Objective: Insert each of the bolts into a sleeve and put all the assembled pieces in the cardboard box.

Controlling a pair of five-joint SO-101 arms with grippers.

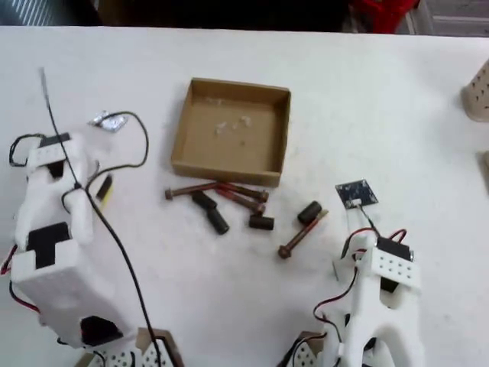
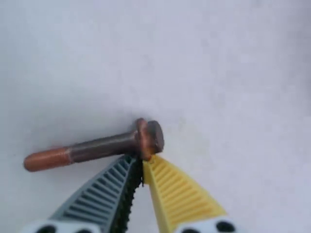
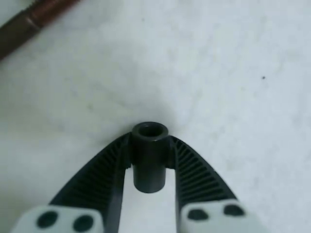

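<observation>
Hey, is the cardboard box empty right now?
Empty: the cardboard box shows a bare floor with pale specks; bolts and sleeves lie outside it.

The brown cardboard box (image 1: 226, 170) sits open on the surface; near its front wall lie copper-toned bolts (image 1: 191, 189) and stubby black sleeves (image 1: 210, 212) (two bolts crossing). The left gripper (image 2: 142, 161) pinches the held bolt (image 2: 97, 148) by its head, the right gripper (image 3: 149, 143) the hollow held sleeve (image 3: 149, 167)

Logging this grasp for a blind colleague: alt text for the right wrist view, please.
The right end effector grips a black sleeve between its ribbed fingers, the sleeve's open bore facing the camera. Behind it is the white table, with part of a copper-brown bolt at the picture's edge.
</observation>
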